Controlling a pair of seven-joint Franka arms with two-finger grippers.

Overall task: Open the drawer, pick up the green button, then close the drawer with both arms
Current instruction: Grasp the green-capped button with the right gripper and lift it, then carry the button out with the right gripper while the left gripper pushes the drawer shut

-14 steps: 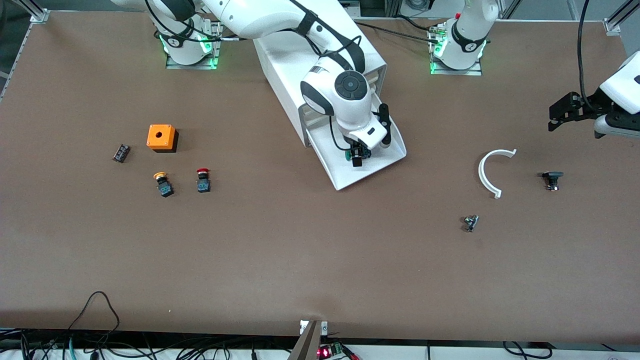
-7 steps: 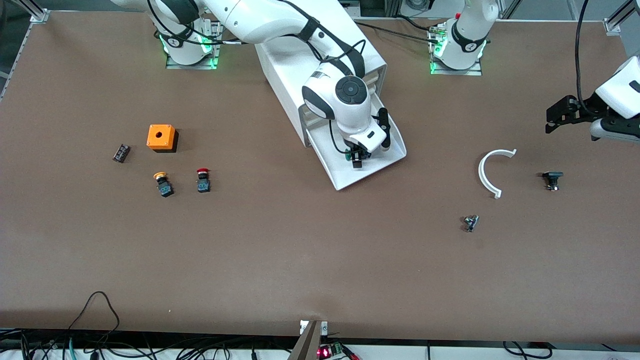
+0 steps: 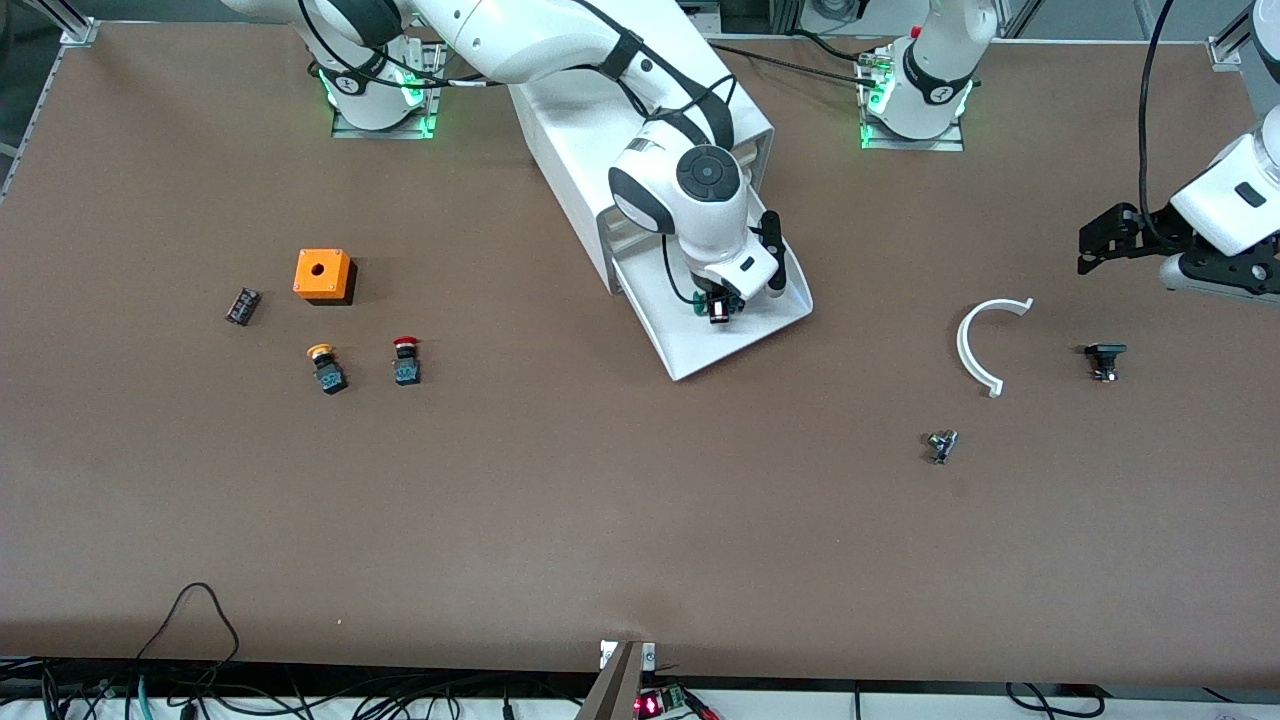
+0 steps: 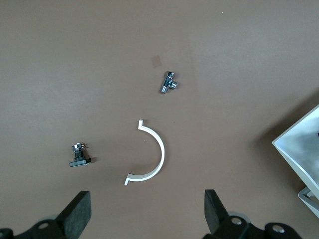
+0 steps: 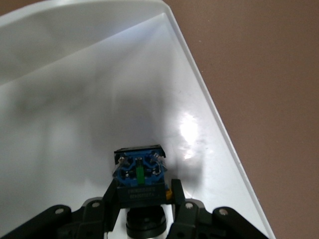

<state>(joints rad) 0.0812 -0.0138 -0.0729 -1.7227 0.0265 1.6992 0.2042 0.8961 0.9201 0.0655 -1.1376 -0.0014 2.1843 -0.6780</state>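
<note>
Right claw [image 3: 718,308] grips the button [image 5: 139,174] over the open drawer [image 3: 760,335]; left claw [image 4: 144,216] gapes above the bench's [image 3: 600,500] left-arm edge.

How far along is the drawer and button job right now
Done: the drawer stands pulled out of the cabinet. In hand: the right gripper, over the drawer, has its jaws shut on the button, green cap just showing in the front view. Left: carry the button out and push the drawer shut. The left gripper waits with jaws open above the white curved piece.
</note>
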